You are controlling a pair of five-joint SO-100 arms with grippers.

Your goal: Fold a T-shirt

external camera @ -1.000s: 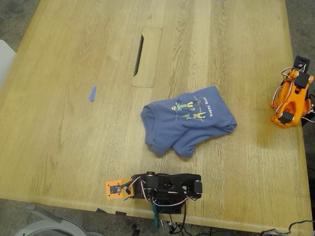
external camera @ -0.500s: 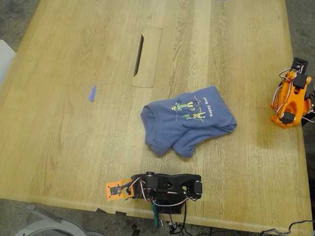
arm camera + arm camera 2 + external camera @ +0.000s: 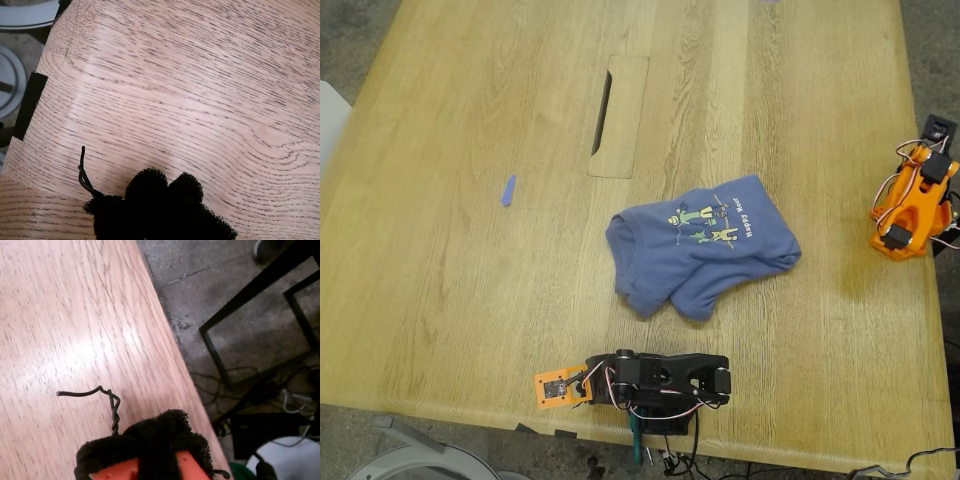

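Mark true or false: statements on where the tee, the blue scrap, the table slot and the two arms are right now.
1. The T-shirt lies crumpled on the table, print side up. True.
2. An arm grips the T-shirt. False: neither arm touches it; both wrist views show only bare wood at the jaws.
3. The blue scrap lies apart from the shirt, toward the exterior view's left. True.
4. The shirt covers the table slot. False: the slot is uncovered, farther up the table from the shirt.
5. The orange arm stands at the exterior view's right edge of the table. True.
6. The black arm reaches over the shirt. False: it sits folded at the near edge, short of the shirt.
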